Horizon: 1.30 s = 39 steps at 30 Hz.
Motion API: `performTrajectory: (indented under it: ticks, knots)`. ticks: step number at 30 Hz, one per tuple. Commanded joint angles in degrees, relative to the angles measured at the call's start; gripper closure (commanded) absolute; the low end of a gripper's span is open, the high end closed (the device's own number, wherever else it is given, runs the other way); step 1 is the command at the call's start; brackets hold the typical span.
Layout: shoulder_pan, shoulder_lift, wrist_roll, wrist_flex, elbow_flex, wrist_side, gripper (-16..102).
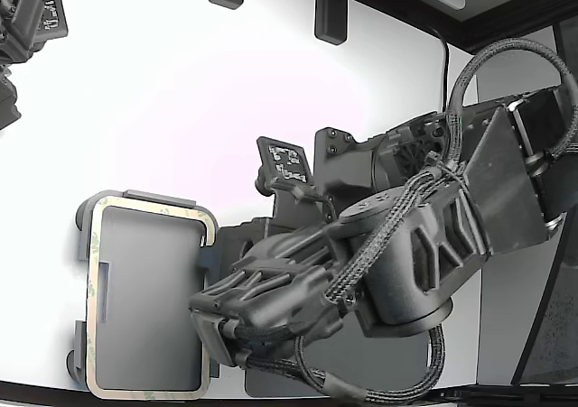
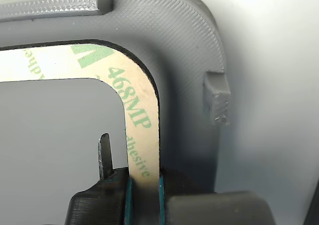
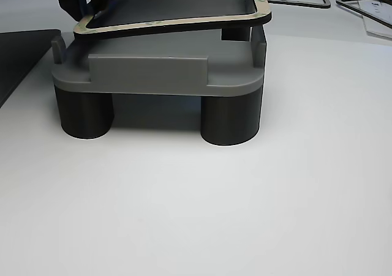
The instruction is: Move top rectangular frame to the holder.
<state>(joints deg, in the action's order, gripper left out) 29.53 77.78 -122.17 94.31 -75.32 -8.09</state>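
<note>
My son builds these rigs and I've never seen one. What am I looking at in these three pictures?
It is a dark robot arm working on a white table. The exterior view looks down from above. The wrist view sits on the arm, just behind its claw. The other view looks from low at the side. The claw is shut on a thin tan frame printed with green lettering. The frame is over a grey plastic holder that stands on dark round feet. From the side, the frame looks tilted, one end higher, so it does not seem fully seated.
</note>
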Motion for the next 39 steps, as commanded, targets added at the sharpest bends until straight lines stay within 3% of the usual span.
performTrajectory:
  ticks: [1, 34, 35, 36, 37, 38, 39]
  knots:
    - [-0.9, 1.1, 0.0, 0.6, 1.6, -0.2, 97]
    - [-0.9, 1.6, -1.7, 0.4, -1.4, 1.2, 97]
    - [-0.9, 1.6, -1.6, 0.4, -1.4, 1.1, 94]
    - [-0.9, 1.6, -1.4, 0.4, -1.4, 0.7, 81]
    - [-0.9, 1.6, -1.1, 0.4, -1.3, 0.4, 50]
    - [-0.9, 1.6, -0.9, 0.4, -1.3, 0.1, -5]
    - [-0.9, 1.6, -0.8, 0.4, -1.0, -0.3, -11]
